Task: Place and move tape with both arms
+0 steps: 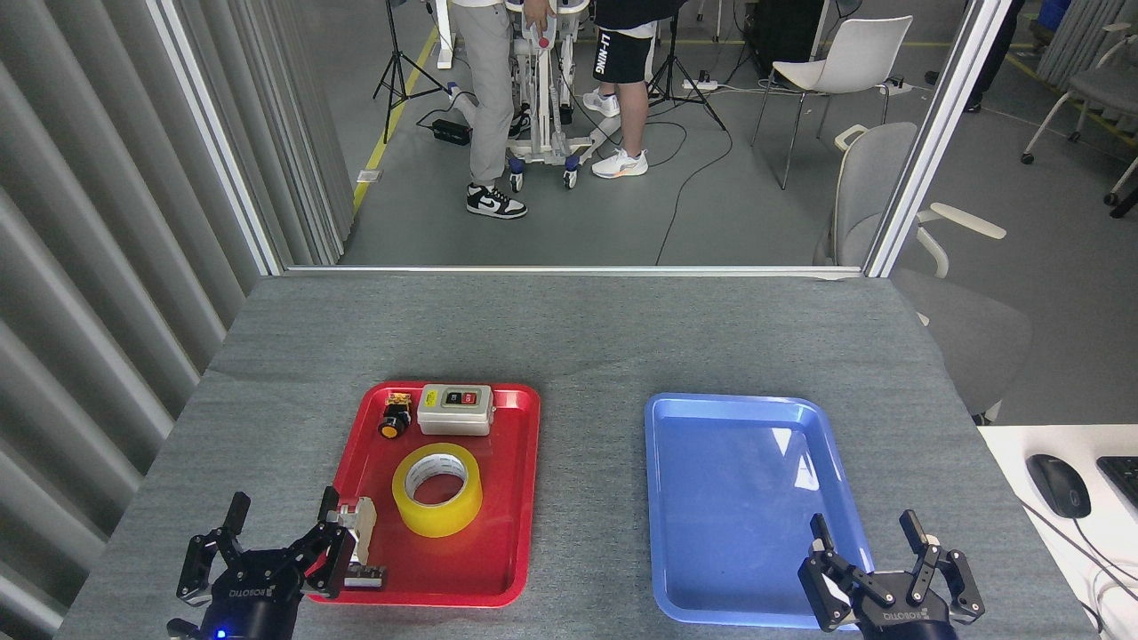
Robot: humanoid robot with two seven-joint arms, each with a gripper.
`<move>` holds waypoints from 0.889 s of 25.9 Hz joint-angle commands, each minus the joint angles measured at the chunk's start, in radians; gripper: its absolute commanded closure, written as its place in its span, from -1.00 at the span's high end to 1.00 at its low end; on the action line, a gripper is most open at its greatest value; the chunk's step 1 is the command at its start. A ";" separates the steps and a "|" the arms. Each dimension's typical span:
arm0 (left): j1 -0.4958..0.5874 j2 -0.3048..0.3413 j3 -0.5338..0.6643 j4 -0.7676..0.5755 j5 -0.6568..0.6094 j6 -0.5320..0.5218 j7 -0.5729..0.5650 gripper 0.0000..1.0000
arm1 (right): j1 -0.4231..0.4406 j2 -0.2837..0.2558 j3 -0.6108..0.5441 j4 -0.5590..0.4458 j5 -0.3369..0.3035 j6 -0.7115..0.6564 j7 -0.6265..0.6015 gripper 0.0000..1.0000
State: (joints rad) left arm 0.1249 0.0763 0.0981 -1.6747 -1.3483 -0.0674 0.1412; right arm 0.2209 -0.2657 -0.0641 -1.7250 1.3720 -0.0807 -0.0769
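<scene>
Tape (437, 490): yellow roll lying flat in red tray (511, 498), core up. Likely light, stiff, glossy-slick; best pinched across rim and core wall. Left gripper (280, 551) and right gripper (889, 569): fingers spread, empty. Blue tray (676, 533) bare.

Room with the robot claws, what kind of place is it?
Probably a robot testing lab. A grey table holds a red tray and a blue tray, and camera tripods and cables stand on the floor behind.
</scene>
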 commanded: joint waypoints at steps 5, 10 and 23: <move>0.001 0.000 0.002 0.001 -0.002 -0.002 -0.015 1.00 | -0.009 0.005 -0.005 0.007 -0.002 -0.002 0.000 1.00; 0.001 0.000 0.000 0.000 -0.003 -0.003 -0.014 1.00 | -0.009 0.006 -0.025 0.007 -0.004 -0.004 0.000 1.00; 0.001 0.000 0.000 -0.002 0.000 -0.011 -0.014 1.00 | -0.006 -0.001 -0.052 0.010 -0.002 -0.011 -0.007 1.00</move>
State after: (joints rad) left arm 0.1258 0.0766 0.0987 -1.6764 -1.3495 -0.0767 0.1302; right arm 0.2134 -0.2659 -0.1168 -1.7153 1.3683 -0.0903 -0.0810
